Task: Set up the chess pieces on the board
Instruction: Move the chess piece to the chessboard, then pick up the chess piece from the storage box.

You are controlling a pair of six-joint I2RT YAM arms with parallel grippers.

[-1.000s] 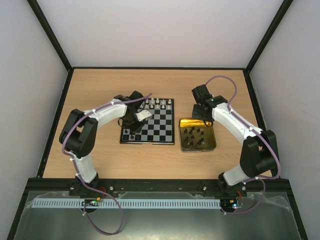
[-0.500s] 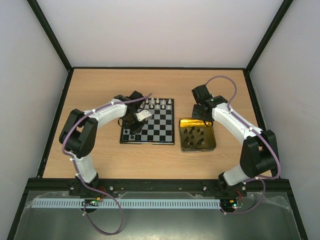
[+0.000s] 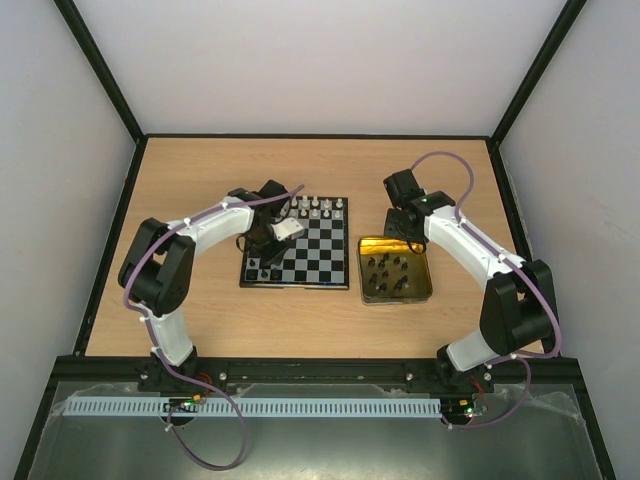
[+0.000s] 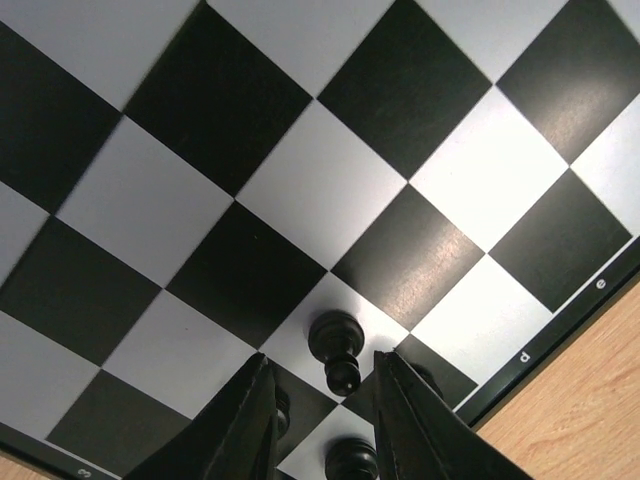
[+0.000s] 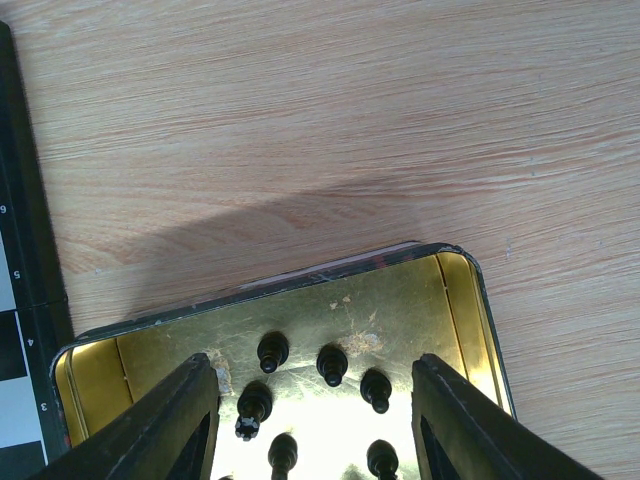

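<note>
Loosening left hand (image 4: 323,364) around black pawn (image 4: 336,345) on board (image 4: 300,180).

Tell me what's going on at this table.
A chess set is being laid out. The left gripper hangs low over the near left corner of the board, its jaws open on either side of a black pawn that stands on a square, with a gap on each side. A row of white pieces lines the far edge. The right gripper is open and empty above the tin, where more black pieces wait.
</note>
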